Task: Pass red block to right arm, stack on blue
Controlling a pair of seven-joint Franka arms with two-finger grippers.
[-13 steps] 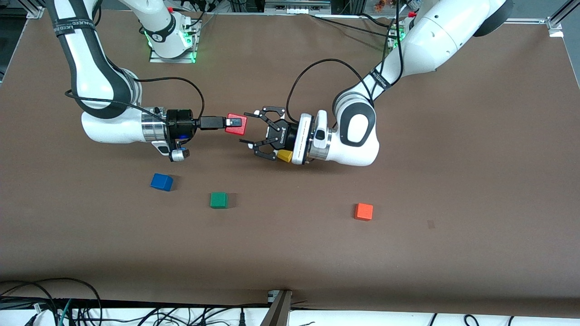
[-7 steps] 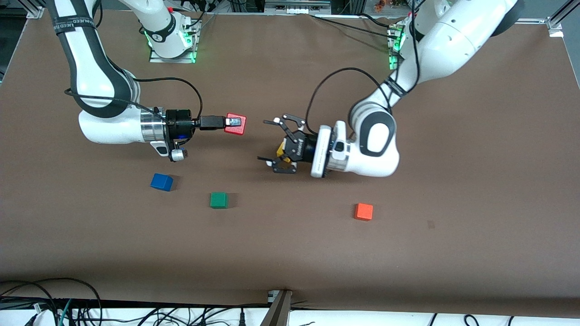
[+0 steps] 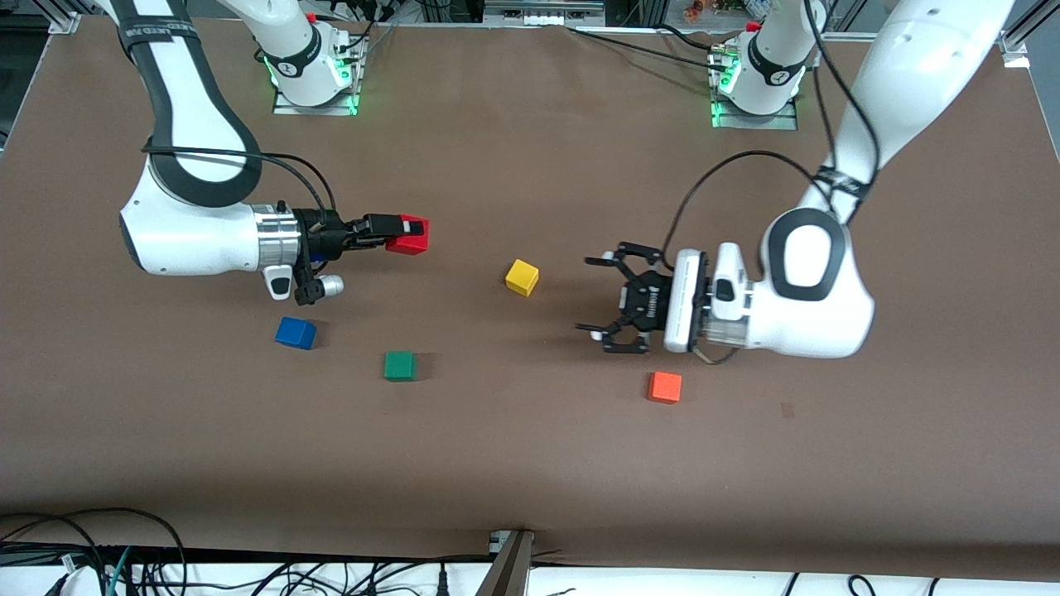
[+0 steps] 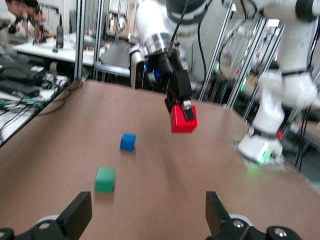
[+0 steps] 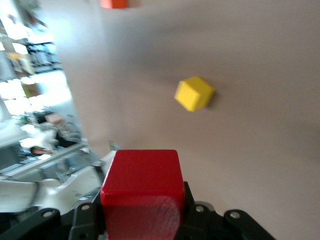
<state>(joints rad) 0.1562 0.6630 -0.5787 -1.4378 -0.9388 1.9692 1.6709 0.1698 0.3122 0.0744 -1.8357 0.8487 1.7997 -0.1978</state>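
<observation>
The right gripper (image 3: 406,235) is clamped on the small hard red cube (image 3: 411,235) by two flat sides. It looks light. The left gripper (image 3: 607,300) hangs wide apart, holding nothing.

Even overhead light, soft shadows; both wrist views blurred.

We could not read any text; the lettering on the left gripper (image 3: 598,300) was too small.
</observation>
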